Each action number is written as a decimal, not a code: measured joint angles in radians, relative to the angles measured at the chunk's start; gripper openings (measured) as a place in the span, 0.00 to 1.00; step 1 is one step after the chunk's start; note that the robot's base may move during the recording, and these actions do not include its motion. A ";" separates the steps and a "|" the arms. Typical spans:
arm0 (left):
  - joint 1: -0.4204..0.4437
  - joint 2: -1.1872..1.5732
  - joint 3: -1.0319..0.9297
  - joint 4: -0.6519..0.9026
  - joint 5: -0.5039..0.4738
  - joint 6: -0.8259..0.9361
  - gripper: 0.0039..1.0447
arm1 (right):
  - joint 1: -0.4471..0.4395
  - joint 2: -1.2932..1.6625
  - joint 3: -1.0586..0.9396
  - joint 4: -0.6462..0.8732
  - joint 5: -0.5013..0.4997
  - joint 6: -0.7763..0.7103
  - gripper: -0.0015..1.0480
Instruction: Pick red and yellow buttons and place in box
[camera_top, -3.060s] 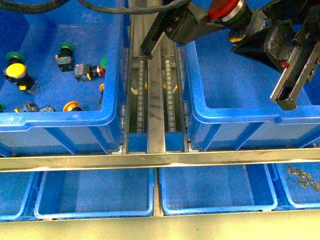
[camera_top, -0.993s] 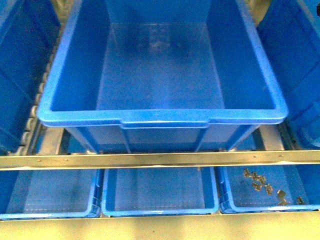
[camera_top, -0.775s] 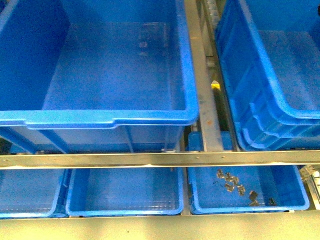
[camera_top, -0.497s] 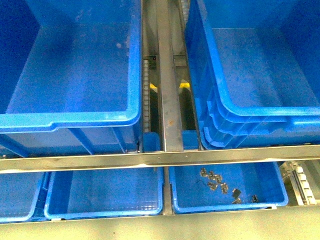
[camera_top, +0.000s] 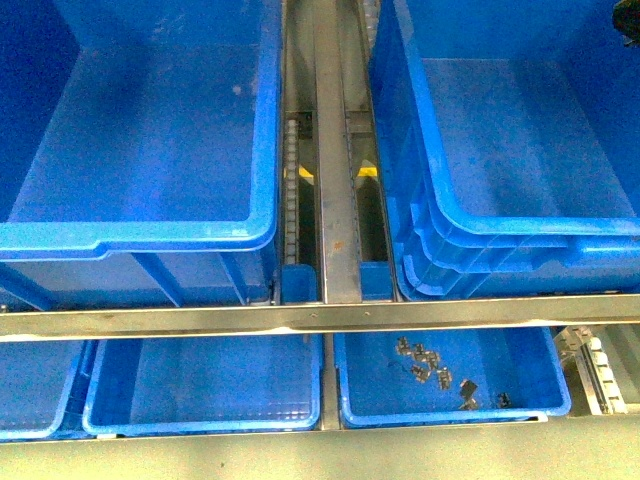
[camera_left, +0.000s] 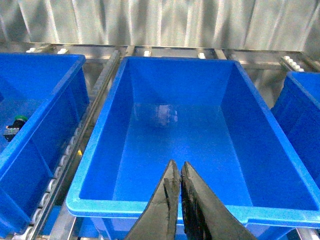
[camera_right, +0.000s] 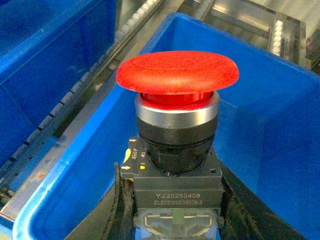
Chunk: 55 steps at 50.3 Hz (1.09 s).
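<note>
The red button carried printed writing on its grey body, just below the red cap: an upper line "YJ:20250408" and a lower line, roughly "ZL202120208038.3". A yellow sticker below that cap bore marks too small to read.

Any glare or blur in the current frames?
Front view: slightly soft, glare streak along the metal rail. Left wrist view: pale reflection on the box floor. Right wrist view: red button sharp, bins behind it soft.
</note>
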 joint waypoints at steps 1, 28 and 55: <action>0.000 -0.011 0.000 -0.012 0.000 0.000 0.02 | 0.002 0.002 0.000 0.000 0.000 0.001 0.32; 0.023 -0.140 0.018 -0.245 0.081 -0.023 0.05 | 0.010 0.012 -0.002 0.008 0.004 0.008 0.32; 0.258 0.266 0.175 -0.606 0.585 -0.159 0.94 | -0.059 0.403 0.306 -0.010 -0.054 0.007 0.32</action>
